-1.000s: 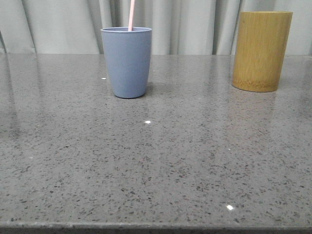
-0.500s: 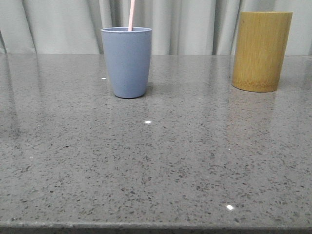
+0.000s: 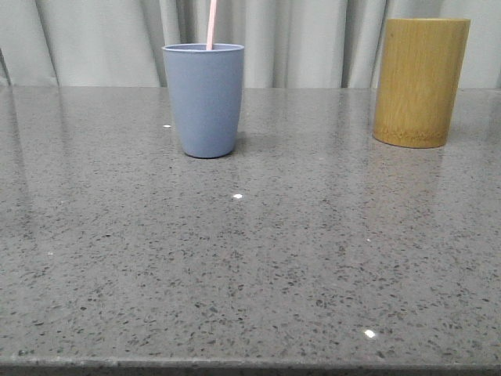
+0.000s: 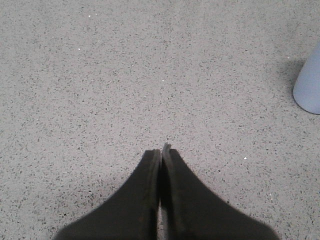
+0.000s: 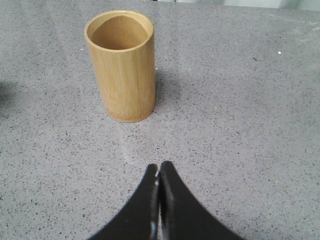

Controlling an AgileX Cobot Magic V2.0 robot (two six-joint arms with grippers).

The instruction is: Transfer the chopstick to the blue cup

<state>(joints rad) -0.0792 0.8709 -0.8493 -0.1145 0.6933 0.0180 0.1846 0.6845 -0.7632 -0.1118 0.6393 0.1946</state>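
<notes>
The blue cup (image 3: 203,98) stands upright at the back left of the grey table. A thin pale pink chopstick (image 3: 211,23) sticks up out of it, only its upper end showing. The cup's base also shows at the edge of the left wrist view (image 4: 309,87). My left gripper (image 4: 161,150) is shut and empty above bare table, apart from the cup. My right gripper (image 5: 159,167) is shut and empty above the table, short of the bamboo holder (image 5: 121,65), whose inside looks empty. Neither gripper shows in the front view.
The tall yellow-brown bamboo holder (image 3: 419,82) stands at the back right. Pale curtains (image 3: 313,39) hang behind the speckled grey table (image 3: 250,258), whose front edge runs along the bottom of the front view.
</notes>
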